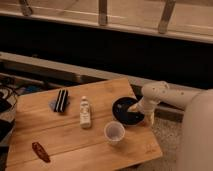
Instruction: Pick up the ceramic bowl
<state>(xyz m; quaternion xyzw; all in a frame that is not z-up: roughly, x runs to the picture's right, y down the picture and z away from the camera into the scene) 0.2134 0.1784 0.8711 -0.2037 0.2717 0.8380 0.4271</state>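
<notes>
- Sitting near the right edge of the pale wooden table [75, 146], the shallow, glossy black ceramic bowl [122, 109] is just beside the small white cup [114, 132].
- The white arm's gripper [141, 113] is down at the bowl's right rim; the claw is wide apart.
- It looks stiff, slick, breakable and fairly weighty, so I'd pinch the rim wall firmly.

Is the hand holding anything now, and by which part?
No, nothing. The hand is at the right rim of the ceramic bowl, which sits on the table; it does not grip the bowl.
</notes>
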